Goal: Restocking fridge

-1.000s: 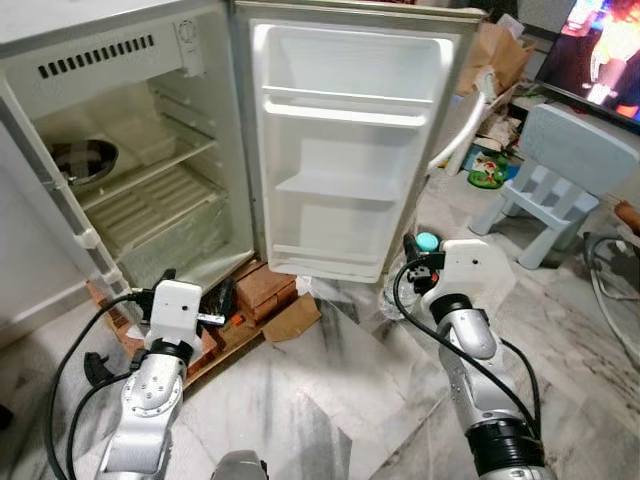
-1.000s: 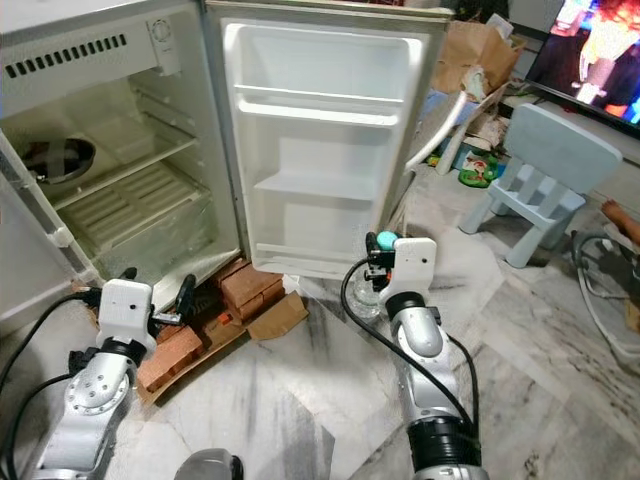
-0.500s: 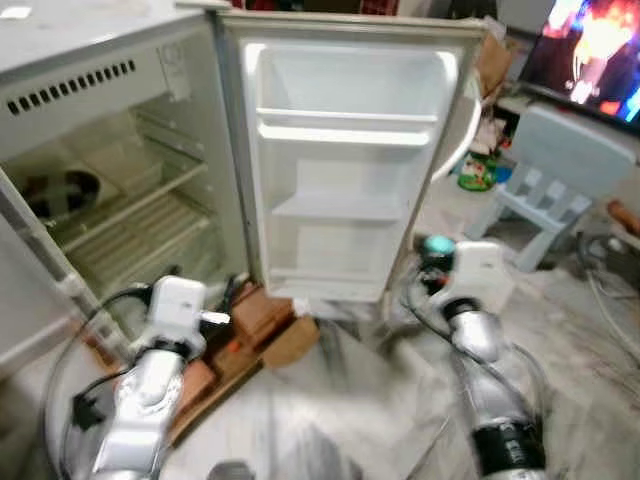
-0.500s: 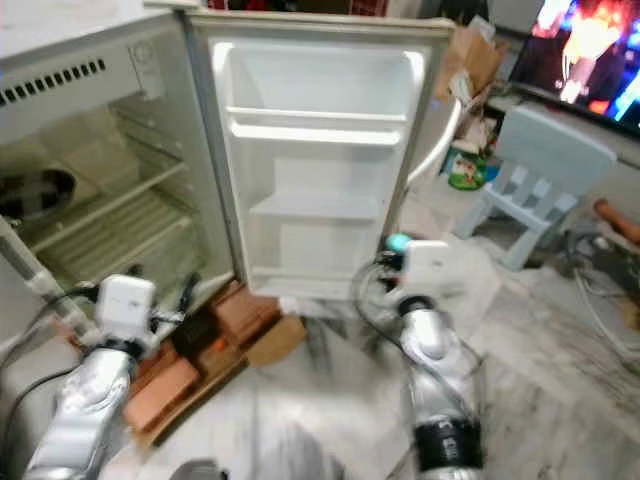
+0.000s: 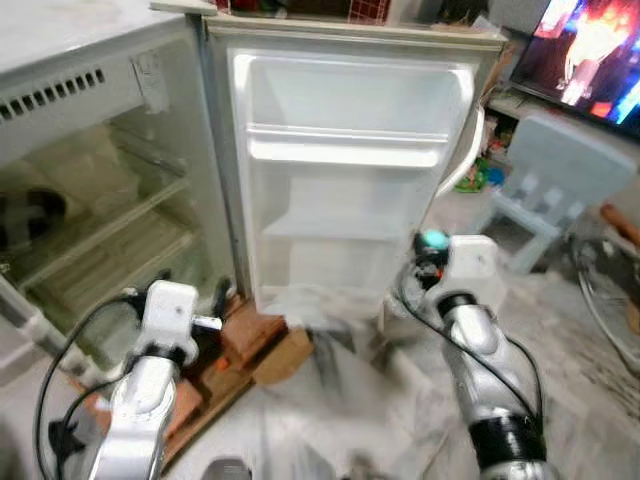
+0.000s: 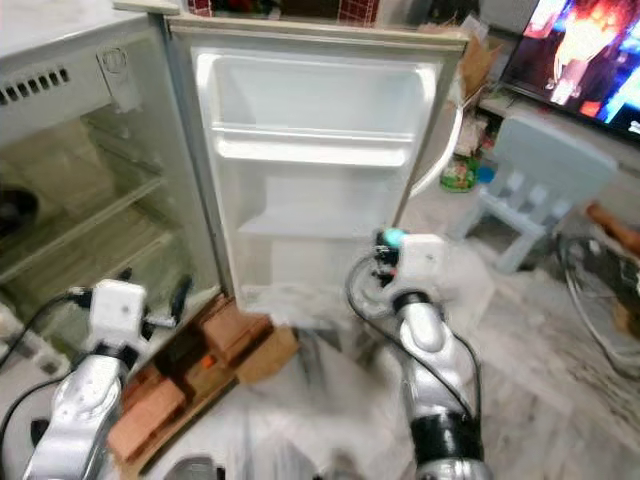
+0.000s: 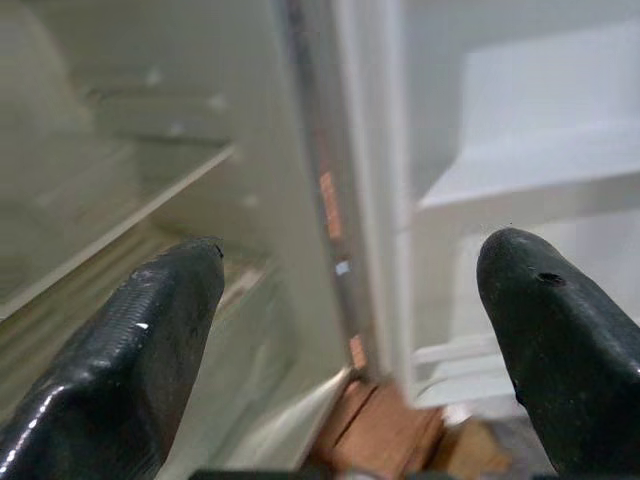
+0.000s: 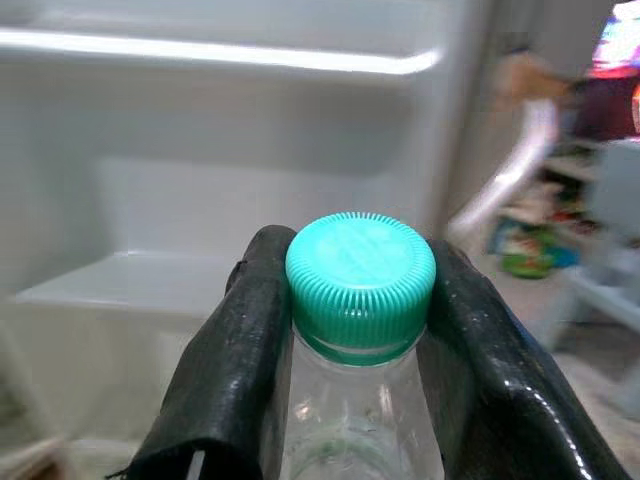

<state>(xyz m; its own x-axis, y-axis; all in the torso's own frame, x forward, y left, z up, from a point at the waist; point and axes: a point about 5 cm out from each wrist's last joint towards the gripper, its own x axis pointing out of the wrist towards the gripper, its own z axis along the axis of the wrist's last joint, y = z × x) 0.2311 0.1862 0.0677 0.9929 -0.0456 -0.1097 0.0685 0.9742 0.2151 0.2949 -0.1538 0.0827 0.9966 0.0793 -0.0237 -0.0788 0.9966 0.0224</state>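
A small white fridge (image 5: 60,90) stands with its door (image 5: 350,180) swung wide, the door shelves bare. My right gripper (image 8: 345,330) is shut on the neck of a clear plastic bottle (image 8: 355,450) with a teal cap (image 8: 360,280). In the left eye view that cap (image 5: 433,239) sits just in front of the door's lower right corner. My left gripper (image 7: 350,330) is open and holds nothing, level with the fridge's lower shelf near the hinge side. Its black fingers (image 5: 222,296) show beside the bricks.
Red bricks (image 5: 245,335) and a scrap of cardboard (image 5: 282,357) lie under the fridge front. A dark pan (image 5: 25,215) rests on an inner shelf. A pale blue child's chair (image 5: 560,170) and a lit screen (image 5: 590,50) stand to the right. Cables (image 5: 610,300) lie on the marble floor.
The camera has come closer to the fridge and tilted, so the door looms larger. Both arms have moved with the camera, the right one still holding the bottle.
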